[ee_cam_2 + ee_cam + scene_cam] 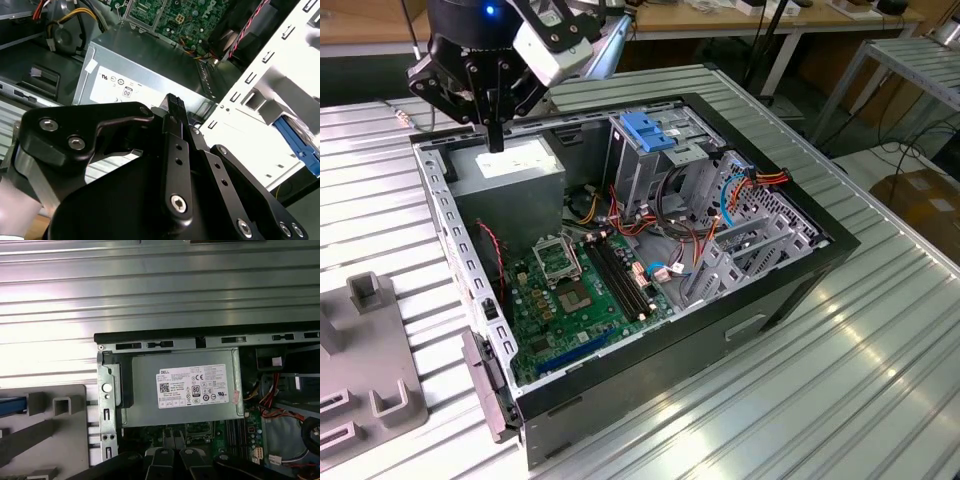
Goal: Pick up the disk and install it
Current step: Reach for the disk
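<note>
**Gripper and disk before pickup.** The gripper (496, 138) is hanging with its fingers pressed together on nothing, over the power supply (510, 165) at one corner of the open computer case (770, 290). In the first wrist view, the disk (10, 406) is showing as a blue rail edge lying on the grey fixture (55, 440) outside the case. It is sitting sideways from the gripper, across the chassis side wall (107, 405) and well apart from the fingertips. Its visible rail is apparently running parallel with the power supply's longer side. The drive cage (660, 150) is standing on the gripper's opposite side, beyond the power supply.
</note>
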Robot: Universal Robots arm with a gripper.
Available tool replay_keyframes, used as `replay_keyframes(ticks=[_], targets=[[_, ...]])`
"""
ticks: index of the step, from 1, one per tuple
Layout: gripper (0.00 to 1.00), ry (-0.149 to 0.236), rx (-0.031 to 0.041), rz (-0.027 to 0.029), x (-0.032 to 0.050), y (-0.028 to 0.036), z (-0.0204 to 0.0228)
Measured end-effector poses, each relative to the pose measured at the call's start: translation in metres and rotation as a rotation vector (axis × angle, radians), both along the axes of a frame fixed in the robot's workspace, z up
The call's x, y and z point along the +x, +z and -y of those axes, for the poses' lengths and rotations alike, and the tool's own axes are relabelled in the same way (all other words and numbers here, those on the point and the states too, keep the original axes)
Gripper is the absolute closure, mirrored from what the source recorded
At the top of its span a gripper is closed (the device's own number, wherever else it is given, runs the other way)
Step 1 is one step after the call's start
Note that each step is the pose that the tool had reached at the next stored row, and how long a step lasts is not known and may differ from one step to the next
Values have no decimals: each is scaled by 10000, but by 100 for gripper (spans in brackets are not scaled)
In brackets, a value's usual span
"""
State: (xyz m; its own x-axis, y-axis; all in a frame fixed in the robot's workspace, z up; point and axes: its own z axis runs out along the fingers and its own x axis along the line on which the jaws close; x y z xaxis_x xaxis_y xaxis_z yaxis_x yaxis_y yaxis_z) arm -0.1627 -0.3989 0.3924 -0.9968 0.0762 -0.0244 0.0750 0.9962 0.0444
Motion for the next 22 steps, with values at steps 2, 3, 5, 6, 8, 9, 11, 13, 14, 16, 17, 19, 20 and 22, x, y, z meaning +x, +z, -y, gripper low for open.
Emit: replay_keyframes(ticks=[2,3,5,6,8,9,11,13,14,16,17,19,20,22], targets=[[90,-1,-1,-1,-30,-1,0],[90,-1,0,0,-54,-1,0],[90,-1,0,0,-75,-2,0],[90,0,0,-1,-85,-2,0],[90,0,0,0,-112,-3,0],[90,-1,-1,-1,-127,-3,0],[90,-1,0,0,-152,-4,0],[90,0,-1,0,-175,-4,0],[90,-1,0,0,-194,-4,0],[90,-1,-1,-1,-235,-4,0],[90,-1,0,0,-274,-5,-2],[90,-1,0,0,-310,-5,-6],[90,-1,-1,0,-325,-4,-9],[90,0,-1,-1,-351,-5,-12]])
